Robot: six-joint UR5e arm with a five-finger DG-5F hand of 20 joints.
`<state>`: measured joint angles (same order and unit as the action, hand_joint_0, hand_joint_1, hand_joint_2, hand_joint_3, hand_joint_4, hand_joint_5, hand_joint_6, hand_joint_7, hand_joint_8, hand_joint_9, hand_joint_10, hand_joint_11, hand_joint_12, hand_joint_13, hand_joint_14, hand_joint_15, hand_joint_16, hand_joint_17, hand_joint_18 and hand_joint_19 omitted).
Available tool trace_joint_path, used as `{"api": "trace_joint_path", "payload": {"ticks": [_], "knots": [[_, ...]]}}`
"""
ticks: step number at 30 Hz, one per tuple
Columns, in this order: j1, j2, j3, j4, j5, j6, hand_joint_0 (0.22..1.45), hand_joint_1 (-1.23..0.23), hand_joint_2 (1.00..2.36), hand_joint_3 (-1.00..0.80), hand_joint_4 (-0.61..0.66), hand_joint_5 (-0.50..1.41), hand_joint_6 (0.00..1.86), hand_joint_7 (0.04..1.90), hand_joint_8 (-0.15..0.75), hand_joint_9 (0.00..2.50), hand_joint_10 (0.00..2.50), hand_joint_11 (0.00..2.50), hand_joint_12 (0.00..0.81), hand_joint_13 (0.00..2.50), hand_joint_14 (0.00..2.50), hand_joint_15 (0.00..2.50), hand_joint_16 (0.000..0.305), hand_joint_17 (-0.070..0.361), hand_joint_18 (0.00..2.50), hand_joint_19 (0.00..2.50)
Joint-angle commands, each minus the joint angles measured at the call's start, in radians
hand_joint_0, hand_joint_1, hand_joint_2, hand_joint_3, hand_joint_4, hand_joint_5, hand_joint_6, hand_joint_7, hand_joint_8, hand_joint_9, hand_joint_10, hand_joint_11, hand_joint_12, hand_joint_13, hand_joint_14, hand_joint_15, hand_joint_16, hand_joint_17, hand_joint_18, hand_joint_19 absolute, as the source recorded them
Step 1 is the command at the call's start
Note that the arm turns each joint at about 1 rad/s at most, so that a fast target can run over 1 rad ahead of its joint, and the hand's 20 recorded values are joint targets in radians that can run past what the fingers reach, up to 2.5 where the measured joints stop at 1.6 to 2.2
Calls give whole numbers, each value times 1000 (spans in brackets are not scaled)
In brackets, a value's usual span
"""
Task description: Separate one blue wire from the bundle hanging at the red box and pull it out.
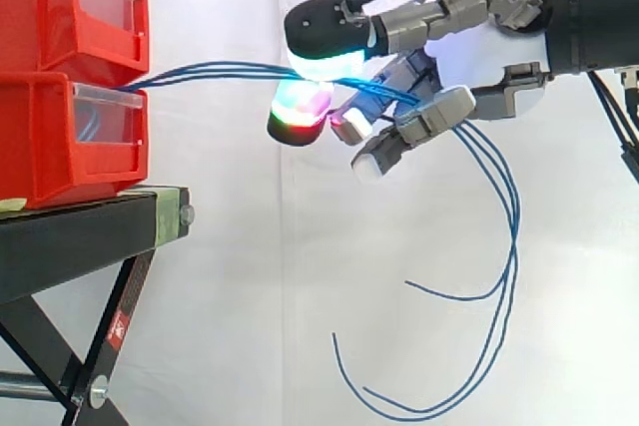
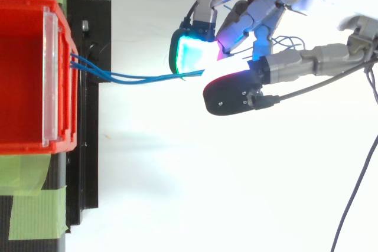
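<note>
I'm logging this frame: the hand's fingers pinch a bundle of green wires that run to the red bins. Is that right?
Not quite: they are blue wires, not green, as the side view shows. The hand does pinch them with its fingers, and they run to the red bins.

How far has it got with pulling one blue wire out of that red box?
Done: the robot's hand is at the thin blue wires, fingers curled round them. In hand: several wires, not one, run from the lower red plastic bin to the fingers, loose ends hanging beyond. Left: singling one out and drawing it free; all of them enter the bin.
</note>
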<state>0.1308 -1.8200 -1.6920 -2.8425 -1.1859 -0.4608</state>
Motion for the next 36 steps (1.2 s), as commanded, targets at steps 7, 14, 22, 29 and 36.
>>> {"api": "trace_joint_path", "payload": {"ticks": [7,14,22,29,36], "knots": [[0,1,0,9,8,-53,709,-893,1016,-329,187,-229,840,1022,335,949,16,1252,312,1403,464,1527,47,105,618,685],[0,1,0,9,8,-50,693,-830,1014,-349,193,-224,840,1005,340,982,15,1247,304,1422,502,1504,46,104,635,700],[0,1,0,9,11,-42,653,-750,1022,-255,195,-217,847,1048,352,1028,18,1252,308,1436,516,1500,46,104,641,710],[7,1,-2,0,12,31,635,-698,1022,-246,202,-213,844,1065,354,1033,16,1257,306,1435,529,1494,47,105,638,711],[12,-1,-9,-11,11,166,628,-676,1021,-255,209,-213,842,1061,349,1027,17,1246,312,1434,529,1493,47,105,633,712]]}}
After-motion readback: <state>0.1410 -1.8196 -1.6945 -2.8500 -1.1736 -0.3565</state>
